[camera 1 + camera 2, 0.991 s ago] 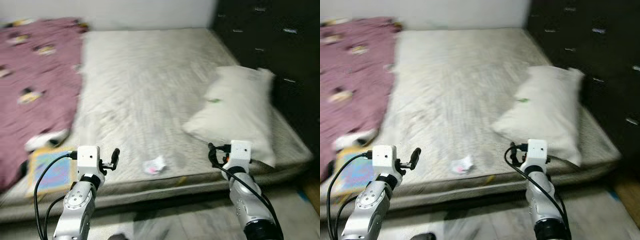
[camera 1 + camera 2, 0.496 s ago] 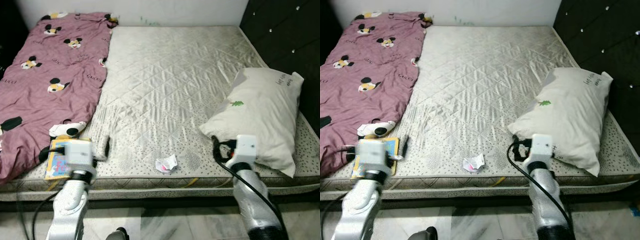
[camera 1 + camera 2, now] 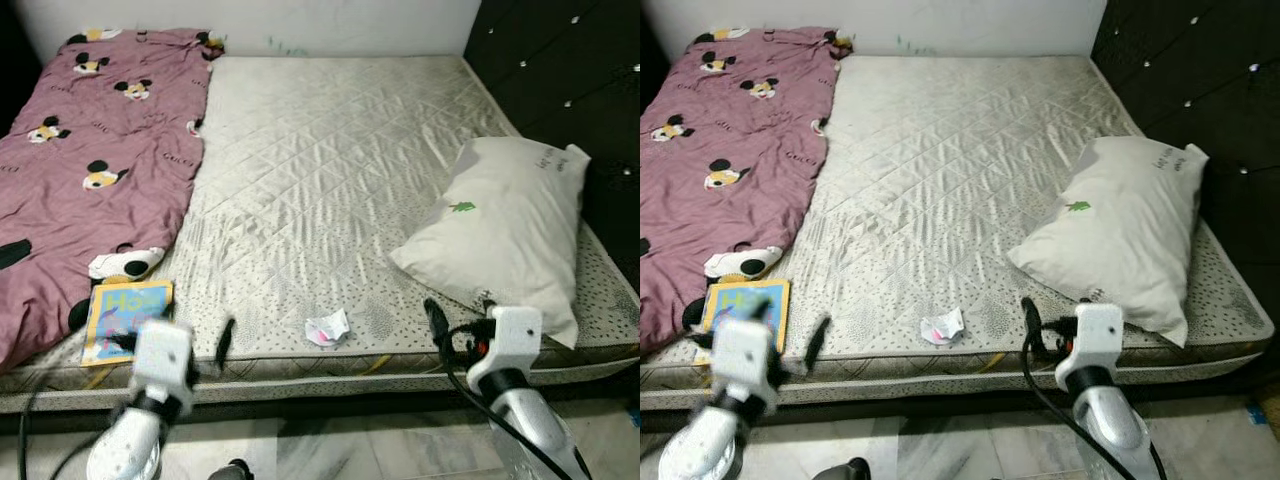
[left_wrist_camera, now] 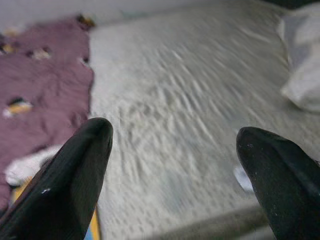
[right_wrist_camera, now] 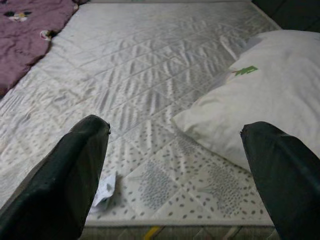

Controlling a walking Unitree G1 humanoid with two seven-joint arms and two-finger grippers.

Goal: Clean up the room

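looks like the approach step: both pincers hover at the bed's (image 3: 330, 150) near edge, left pincer (image 4: 175, 165) and right pincer (image 5: 180, 165) spread wide, holding nothing. the crumpled paper scrap (image 3: 327, 328) sits between them near the edge; next i'd reach down onto it.

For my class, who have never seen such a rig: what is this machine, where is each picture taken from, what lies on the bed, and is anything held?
It is a walking humanoid robot with two arms. The two wide pictures come from its head camera, looking down at a mattress. On it lie a blanket, a pillow, a book and a crumpled wrapper. The other two pictures come from wrist cameras, looking between black fingers. The left gripper and right gripper are both open, holding nothing.
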